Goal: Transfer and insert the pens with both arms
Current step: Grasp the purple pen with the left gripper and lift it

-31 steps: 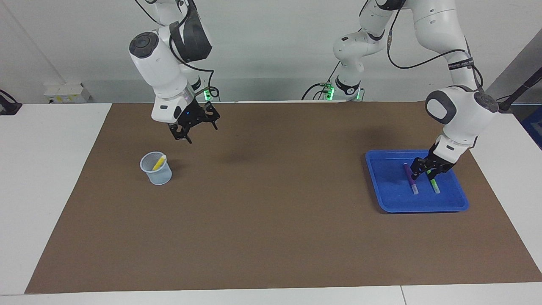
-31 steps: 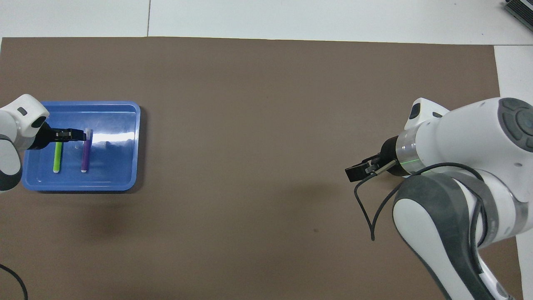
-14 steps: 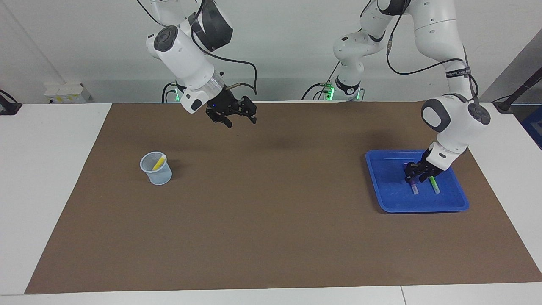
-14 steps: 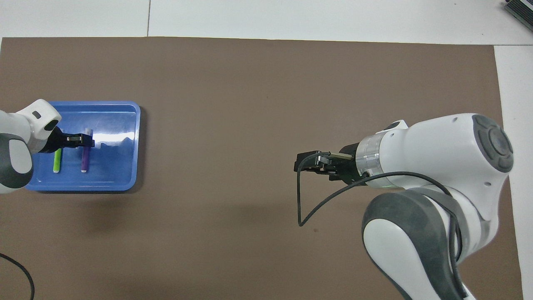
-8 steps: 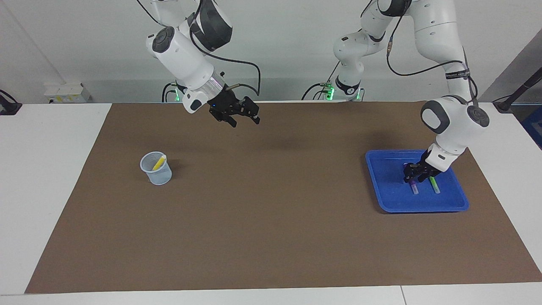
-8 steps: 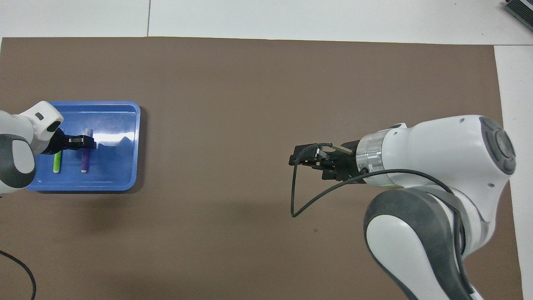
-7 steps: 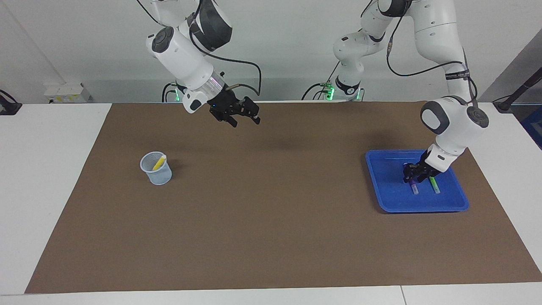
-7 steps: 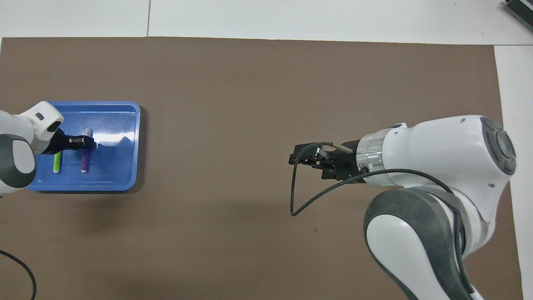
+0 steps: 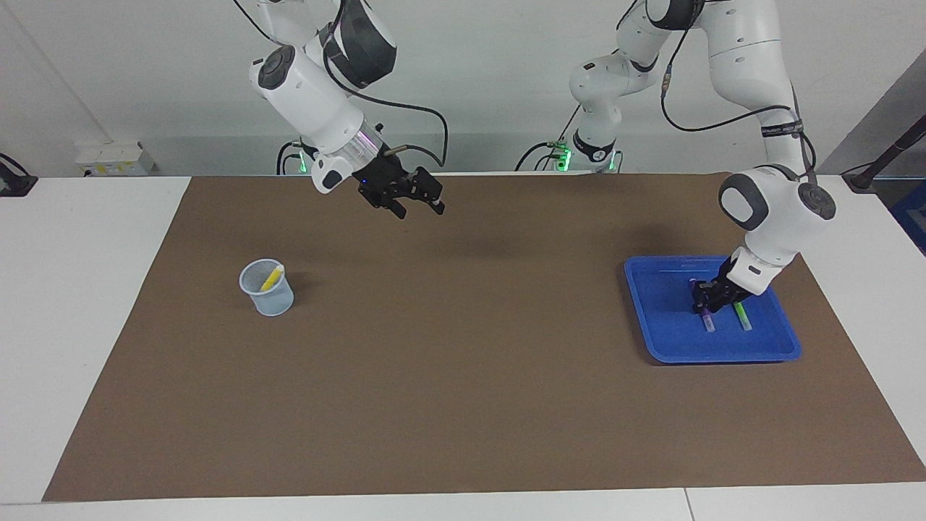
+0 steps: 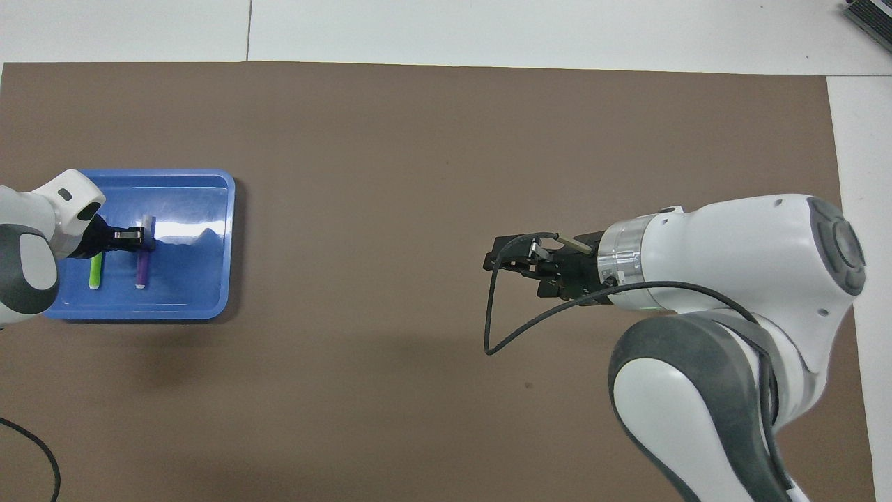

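Two fixed cams, both set well back. Facing view: high, across the table from the robots, looking toward them and down; arm bases along its top edge, whole brown mat (image 9: 463, 362) in frame. Overhead view: high above the robots' end, looking forward and steeply down; arms enter from its left edge and bottom right, tighter on the mat (image 10: 418, 139). Half a turn apart. Shared: mat and blue tray (image 9: 658, 340) (image 10: 209, 293); the cup (image 9: 268, 289) shows only in the facing view
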`<state>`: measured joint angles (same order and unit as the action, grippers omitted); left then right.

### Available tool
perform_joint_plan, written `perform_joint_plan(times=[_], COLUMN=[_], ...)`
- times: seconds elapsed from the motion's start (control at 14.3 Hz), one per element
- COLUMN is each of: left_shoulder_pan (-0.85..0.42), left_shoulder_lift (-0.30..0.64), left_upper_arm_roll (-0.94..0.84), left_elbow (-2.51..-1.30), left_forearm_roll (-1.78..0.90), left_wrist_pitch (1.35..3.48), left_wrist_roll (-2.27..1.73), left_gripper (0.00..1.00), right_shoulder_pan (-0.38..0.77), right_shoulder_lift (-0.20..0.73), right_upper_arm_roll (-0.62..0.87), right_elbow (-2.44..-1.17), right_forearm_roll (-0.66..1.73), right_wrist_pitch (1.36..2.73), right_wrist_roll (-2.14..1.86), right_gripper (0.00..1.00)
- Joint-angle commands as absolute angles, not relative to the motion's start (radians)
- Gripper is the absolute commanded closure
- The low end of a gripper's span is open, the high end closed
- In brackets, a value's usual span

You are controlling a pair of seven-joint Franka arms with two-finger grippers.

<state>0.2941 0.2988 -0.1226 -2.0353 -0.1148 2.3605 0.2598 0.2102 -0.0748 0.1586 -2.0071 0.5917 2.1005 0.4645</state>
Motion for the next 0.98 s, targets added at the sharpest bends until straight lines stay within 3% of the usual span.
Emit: perform_joint_plan(times=[0.0,0.49,0.91], left_shoulder_pan=[0.290,0.287,0.259], left_shoulder_lift=[0.301,0.301,0.267], left_upper_arm_roll=[-0.126,-0.126,-0.127], left_elbow=[-2.040,-2.023,-1.919], left_forearm_roll=[-0.100,-0.100,-0.100], left_wrist_pitch=[2.353,2.341,2.156], left_wrist_roll=[0.223,0.172,0.035], left_gripper=[1.00,1.00,1.00], right_shoulder_pan=[0.212,0.213,0.235], right_shoulder_lift=[-0.086,-0.084,-0.083], right_upper_arm_roll=[0.158,0.158,0.158], right_elbow=[-2.025,-2.025,-2.026], right_forearm_roll=[0.618,0.634,0.634], right_wrist_pitch=[2.121,2.125,2.154], right_wrist_roll=[0.480,0.488,0.518], right_gripper=[0.00,0.00,0.00])
